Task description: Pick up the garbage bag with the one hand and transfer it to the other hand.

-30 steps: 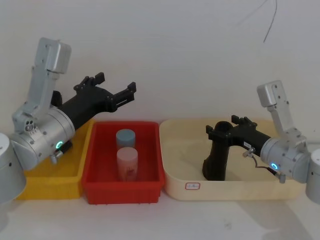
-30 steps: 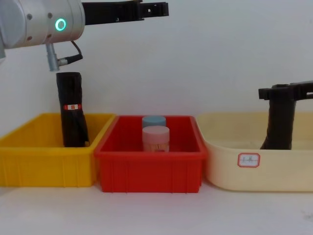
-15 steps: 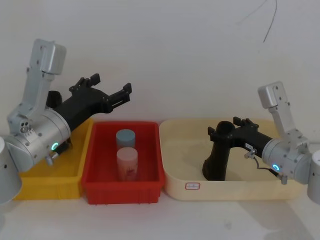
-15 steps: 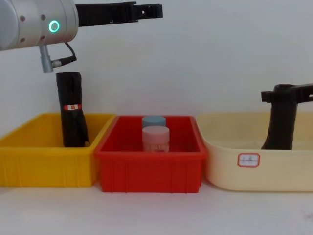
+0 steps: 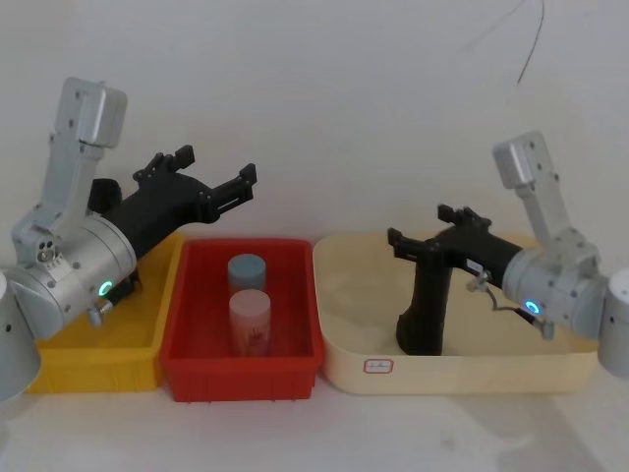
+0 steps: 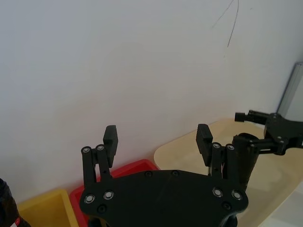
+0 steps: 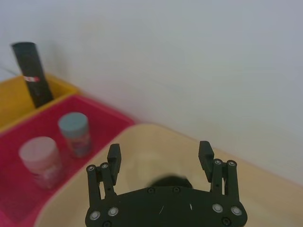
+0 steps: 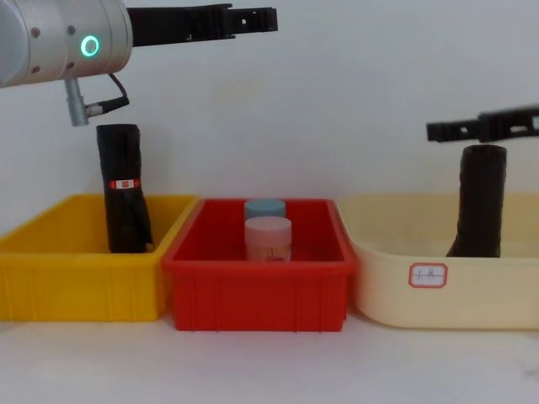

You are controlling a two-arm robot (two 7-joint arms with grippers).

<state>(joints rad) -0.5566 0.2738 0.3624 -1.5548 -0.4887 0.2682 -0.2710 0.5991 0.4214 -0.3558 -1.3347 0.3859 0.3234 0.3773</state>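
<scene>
The garbage bag [image 5: 428, 305], a matte black roll flared at its base, stands upright in the cream tub [image 5: 452, 375].

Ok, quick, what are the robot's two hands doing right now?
Left gripper: open, holding nothing.
Right gripper: open, above the garbage bag, not gripping it.

No legible text, white sticker [image 8: 429, 274] on cream bin [image 8: 505, 299]

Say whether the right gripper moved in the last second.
Yes, upward: the right gripper was around the top of the garbage bag, and is above it.
</scene>
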